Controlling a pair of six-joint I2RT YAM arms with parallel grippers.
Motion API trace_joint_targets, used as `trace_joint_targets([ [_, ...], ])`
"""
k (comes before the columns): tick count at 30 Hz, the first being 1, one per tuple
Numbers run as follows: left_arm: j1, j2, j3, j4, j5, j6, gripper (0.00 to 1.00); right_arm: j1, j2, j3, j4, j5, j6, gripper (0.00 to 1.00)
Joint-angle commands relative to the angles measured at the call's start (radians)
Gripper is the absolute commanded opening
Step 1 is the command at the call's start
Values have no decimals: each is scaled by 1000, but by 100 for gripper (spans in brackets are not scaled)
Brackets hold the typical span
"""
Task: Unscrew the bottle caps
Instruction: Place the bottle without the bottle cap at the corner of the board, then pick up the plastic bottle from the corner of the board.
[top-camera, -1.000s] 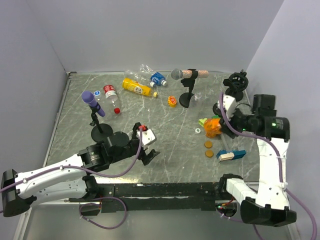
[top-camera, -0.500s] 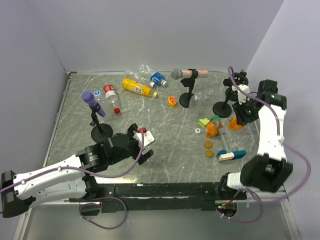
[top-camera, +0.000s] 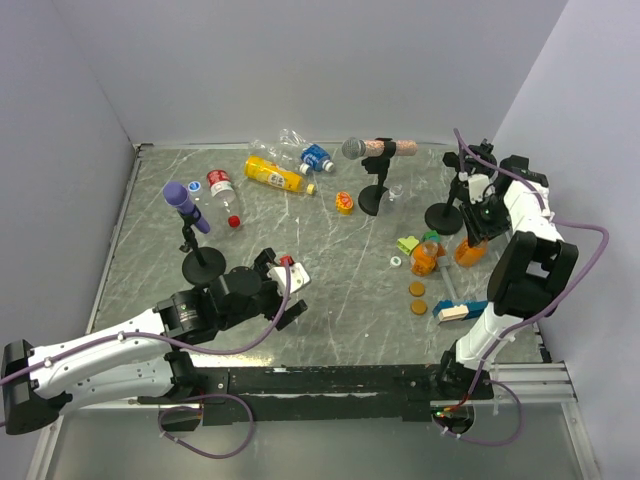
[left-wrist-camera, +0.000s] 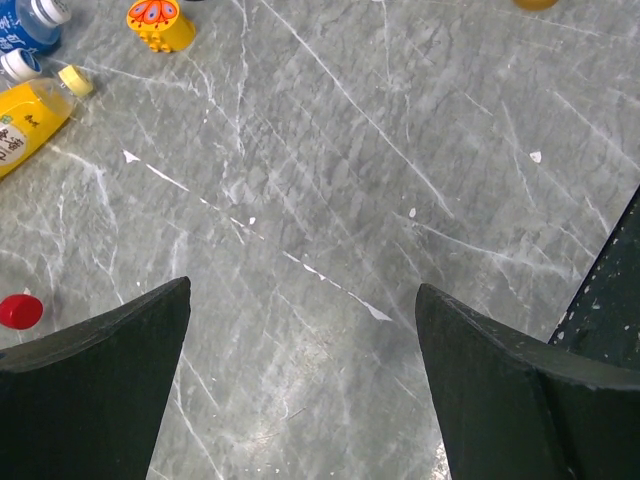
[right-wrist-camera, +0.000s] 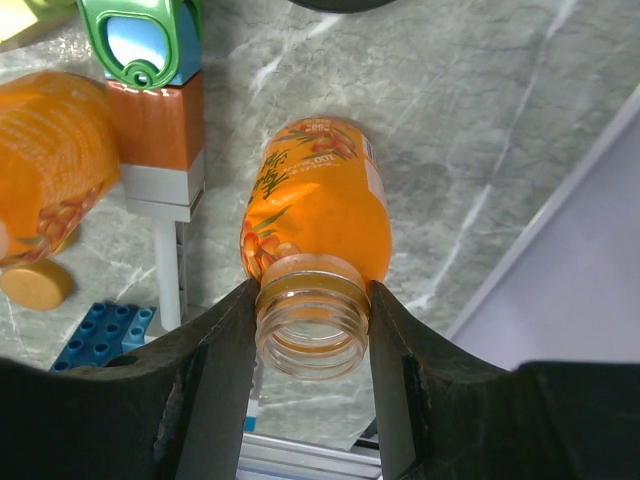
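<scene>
My right gripper (right-wrist-camera: 312, 300) is shut on the threaded, capless neck of a stubby orange bottle (right-wrist-camera: 320, 210), at the table's far right (top-camera: 470, 250). A second orange bottle (right-wrist-camera: 50, 180) lies just left of it, with an orange-brown cap (right-wrist-camera: 35, 285) beside it. Two orange-brown caps (top-camera: 416, 289) show in the top view. My left gripper (left-wrist-camera: 300, 300) hangs open over bare table near the front (top-camera: 290, 290). A red cap (left-wrist-camera: 20, 311) sits on the red-label bottle to its left. The yellow bottle (top-camera: 272, 175), the blue-label bottle (top-camera: 312, 156) and the red-label bottle (top-camera: 220, 188) lie at the back.
A purple-headed microphone (top-camera: 185, 205) and a grey-headed one (top-camera: 355, 148) stand on black stands. A third black stand (top-camera: 440, 215) is next to my right gripper. A yellow-green block (top-camera: 407, 243), a white ring (top-camera: 394, 261), a blue-and-white block (top-camera: 460, 310) and an orange toy (top-camera: 344, 202) lie about.
My right arm has lowered the orange bottle beside the other orange bottle and folded upright. The left gripper has shifted slightly left.
</scene>
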Motion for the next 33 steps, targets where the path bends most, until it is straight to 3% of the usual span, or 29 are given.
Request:
trace_joint_targets([
  [1,-1,-1,9,10,-27,16,97,7,30,54,4,10,27,19],
  [4,0,-7,8,13,-30,16,97,7,35,46,1,4,24,25],
  [18,2,-6,3,16,-27,16,97,9,-117,5,7,-44,21,75],
  [28,2,-44,-11,34,-21,7,97,4,-296,-18,-5,-21,3,87],
  [33,16,-87,-26,79,-22,-21,97,4,-479,-25,-25,-122,12,94],
])
